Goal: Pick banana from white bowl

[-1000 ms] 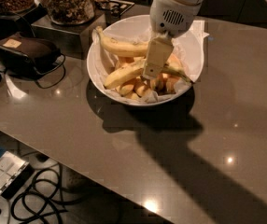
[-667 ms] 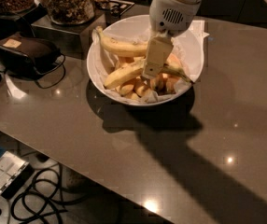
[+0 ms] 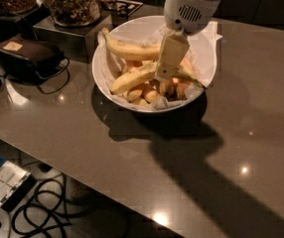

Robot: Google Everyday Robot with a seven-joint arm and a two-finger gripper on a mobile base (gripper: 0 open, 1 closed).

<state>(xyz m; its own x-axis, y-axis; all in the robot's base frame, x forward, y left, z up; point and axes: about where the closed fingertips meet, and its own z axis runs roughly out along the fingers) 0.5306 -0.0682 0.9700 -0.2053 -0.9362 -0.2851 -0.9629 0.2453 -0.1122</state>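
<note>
The white bowl [image 3: 201,73], lined with crumpled white paper, stands at the back middle of the grey table. The long yellow banana [image 3: 132,78] with brown streaks lies across the bowl, its dark tapering end at the right. A cleaner, paler long banana [image 3: 127,48] lies behind it, and several short orange-yellow bananas [image 3: 149,94] lie along the front. My gripper [image 3: 166,77] reaches down into the bowl from above and sits right at the middle of the streaked banana, hiding that part of it.
A dark box with a cable [image 3: 28,58] sits at the left. Glass jars of snacks [image 3: 72,4] stand on a dark stand behind the bowl. The table's front edge runs diagonally at lower left, with cables [image 3: 47,212] on the floor below.
</note>
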